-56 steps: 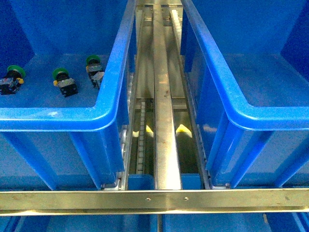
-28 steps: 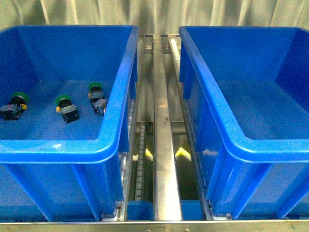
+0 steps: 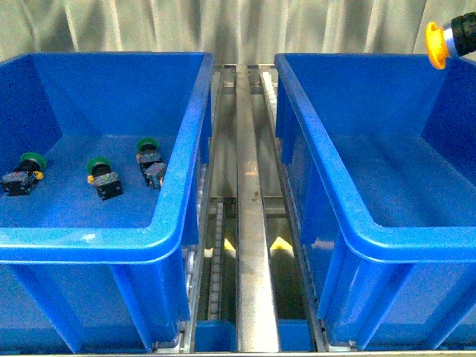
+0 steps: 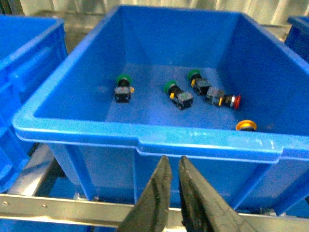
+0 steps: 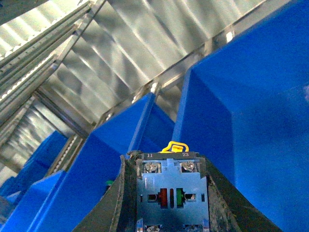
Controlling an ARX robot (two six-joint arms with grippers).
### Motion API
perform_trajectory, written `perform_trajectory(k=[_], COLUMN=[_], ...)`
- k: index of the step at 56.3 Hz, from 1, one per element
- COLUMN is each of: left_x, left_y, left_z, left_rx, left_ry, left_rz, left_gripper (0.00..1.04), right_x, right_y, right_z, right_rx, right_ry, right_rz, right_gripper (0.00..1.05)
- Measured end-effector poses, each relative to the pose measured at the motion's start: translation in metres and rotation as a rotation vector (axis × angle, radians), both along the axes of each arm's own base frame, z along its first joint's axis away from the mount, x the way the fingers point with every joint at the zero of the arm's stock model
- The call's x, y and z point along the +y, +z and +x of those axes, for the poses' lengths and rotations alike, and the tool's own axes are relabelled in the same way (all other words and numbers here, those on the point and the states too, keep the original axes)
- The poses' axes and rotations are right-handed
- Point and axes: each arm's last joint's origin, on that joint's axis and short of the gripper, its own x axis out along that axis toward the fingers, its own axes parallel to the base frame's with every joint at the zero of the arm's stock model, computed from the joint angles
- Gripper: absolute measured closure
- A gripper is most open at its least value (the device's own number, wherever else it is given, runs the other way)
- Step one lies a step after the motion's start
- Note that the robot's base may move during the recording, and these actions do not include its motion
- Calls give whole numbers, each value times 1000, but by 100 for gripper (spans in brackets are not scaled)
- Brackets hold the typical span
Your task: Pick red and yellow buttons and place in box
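Front view now takes in both bins from higher up than it did a second ago, and a yellow button (image 3: 436,44) has come into sight above the far right corner of the right-hand box (image 3: 349,223). The right jaws are clamped on its dark body, cap pointing back over that box; the right wrist view confirms the grip. We judge this box, empty so far, to be the target, so the yellow one looks ready for lowering and release.

Across the metal rail (image 3: 253,223) from the right-hand box, the left bin (image 3: 89,245) holds three green buttons (image 3: 100,175). From the left wrist we also see the red button (image 4: 233,100) there, beside a green one, and what seems to be another yellow cap (image 4: 246,125), though the bin wall half hides it. The left jaws hang outside that bin, pressed nearly together and holding nothing. The red button remains to be fetched.
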Motion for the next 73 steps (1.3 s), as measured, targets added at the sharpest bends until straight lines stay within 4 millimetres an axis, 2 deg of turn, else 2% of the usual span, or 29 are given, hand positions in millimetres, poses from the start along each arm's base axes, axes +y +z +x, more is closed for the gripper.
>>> perform_trajectory(k=[2, 7, 20, 39, 55, 57, 73], left_x=[0, 0, 0, 0, 0, 0, 0], left_y=[-1, -10, -17, -17, -17, -17, -17], left_z=[-1, 0, -1, -1, -1, -1, -1], left_rx=[-9, 5, 0, -5, -5, -5, -6], left_ry=[1, -1, -3, -2, -2, -2, -2], left_rz=[2, 10, 16, 17, 17, 17, 17], left_gripper=[103, 102, 102, 102, 102, 100, 54], right_x=[-2, -8, -17, -14, -3, -1, 6], right_y=[2, 4, -5, -2, 4, 5, 23], right_z=[-1, -2, 1, 9, 6, 4, -10], right_rx=[-13, -42, -15, -41, 15, 12, -67], right_ry=[-6, -16, -95, -305, -341, -345, -362], right_rz=[-28, -81, -268, -559, -651, -651, -603], right_gripper=[79, 79, 79, 79, 79, 79, 79])
